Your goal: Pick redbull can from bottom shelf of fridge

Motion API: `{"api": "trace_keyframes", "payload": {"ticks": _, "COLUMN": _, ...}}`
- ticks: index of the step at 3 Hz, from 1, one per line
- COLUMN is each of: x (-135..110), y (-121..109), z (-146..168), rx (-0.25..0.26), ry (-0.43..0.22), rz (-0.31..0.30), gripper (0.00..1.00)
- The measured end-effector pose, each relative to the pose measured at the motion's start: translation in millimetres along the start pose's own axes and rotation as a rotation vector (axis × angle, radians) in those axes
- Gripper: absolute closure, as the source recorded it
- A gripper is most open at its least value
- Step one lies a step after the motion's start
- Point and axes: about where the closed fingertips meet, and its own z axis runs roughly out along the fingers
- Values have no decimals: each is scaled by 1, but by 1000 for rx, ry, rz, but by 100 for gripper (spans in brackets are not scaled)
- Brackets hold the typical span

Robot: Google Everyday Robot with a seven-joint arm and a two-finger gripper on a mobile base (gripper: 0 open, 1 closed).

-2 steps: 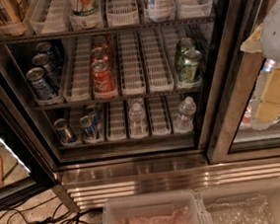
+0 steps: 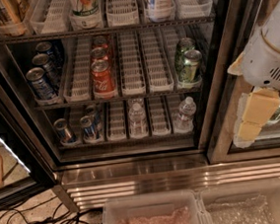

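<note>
Fridge (image 2: 156, 181) fills the view left of the gripper (image 2: 253, 119), which is open. On its bottom shelf (image 2: 156, 118), far left of the gripper, stands the slim blue-and-silver redbull can (image 2: 88, 128); a 7UP bottle (image 2: 85, 1) sits high above.

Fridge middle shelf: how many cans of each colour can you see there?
Blue cans: 3
Red cans: 3
Green cans: 2
Total: 8 cans
The gripper hangs at the right, outside the fridge, level with the lower shelves.
</note>
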Motion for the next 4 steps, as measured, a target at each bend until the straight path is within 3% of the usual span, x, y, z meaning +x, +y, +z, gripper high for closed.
{"api": "trace_keyframes", "payload": {"ticks": 1, "x": 0, "y": 0, "z": 0, "rx": 0, "ry": 0, "rz": 0, "gripper": 0}}
{"api": "trace_keyframes", "payload": {"ticks": 2, "x": -11, "y": 14, "z": 23, "rx": -16, "ry": -22, "rz": 20, "gripper": 0}}
{"api": "trace_keyframes", "payload": {"ticks": 4, "x": -57, "y": 49, "z": 121, "rx": -53, "ry": -43, "rz": 145, "gripper": 0}}
